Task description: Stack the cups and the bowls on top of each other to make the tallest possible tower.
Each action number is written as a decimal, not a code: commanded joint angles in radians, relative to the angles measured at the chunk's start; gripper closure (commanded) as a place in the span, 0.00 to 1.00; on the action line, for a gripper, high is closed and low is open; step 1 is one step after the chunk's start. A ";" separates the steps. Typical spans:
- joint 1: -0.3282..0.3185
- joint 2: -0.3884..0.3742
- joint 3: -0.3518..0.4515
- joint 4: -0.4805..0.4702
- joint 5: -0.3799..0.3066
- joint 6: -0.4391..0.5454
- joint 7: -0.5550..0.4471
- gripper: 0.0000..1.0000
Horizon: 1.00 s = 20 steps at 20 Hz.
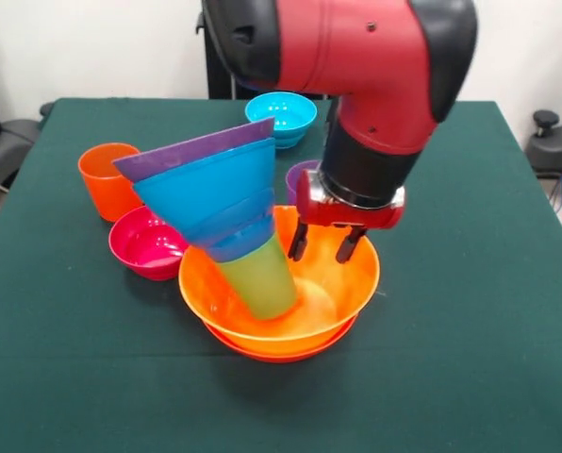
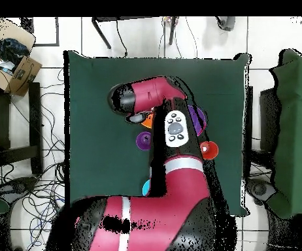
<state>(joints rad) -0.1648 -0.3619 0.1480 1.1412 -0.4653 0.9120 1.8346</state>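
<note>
Gripper [image 1: 324, 243] hangs just inside the far rim of the yellow-orange bowl [image 1: 342, 283], fingers fully open, nothing between them. That bowl sits nested in an orange-red bowl [image 1: 262, 351] at table centre on the green table [image 1: 470, 311].

Tower [image 1: 226, 212] is tipped: lime green cup [image 1: 259, 278] stands mouth-up in the yellow-orange bowl, leaning toward 10 o'clock in the front view, with a dark blue bowl [image 1: 248, 243], sky-blue bowl [image 1: 210, 189] and purple bowl [image 1: 191, 153] stacked on it, all tilted the same way (mouths face left).

Loose pieces, front view:
- magenta bowl [image 1: 149, 243] at 9 o'clock of the base, touching it
- orange cup [image 1: 107, 179] at 10 o'clock, upright
- cyan bowl [image 1: 281, 117] at 12 o'clock, far side
- purple cup [image 1: 300, 179] just behind the base, mostly hidden by the gripper

Overhead, the arm [image 2: 173, 176] covers most of the stack
</note>
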 commanded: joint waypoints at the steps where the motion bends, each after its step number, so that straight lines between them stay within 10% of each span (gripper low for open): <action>1: 0.040 -0.017 0.000 -0.019 0.048 0.022 0.164 0.00; 20: 0.030 -0.054 -0.023 -0.005 0.112 0.062 0.078 0.00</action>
<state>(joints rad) -0.1432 -0.3968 0.1116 1.1387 -0.3670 0.9122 1.8653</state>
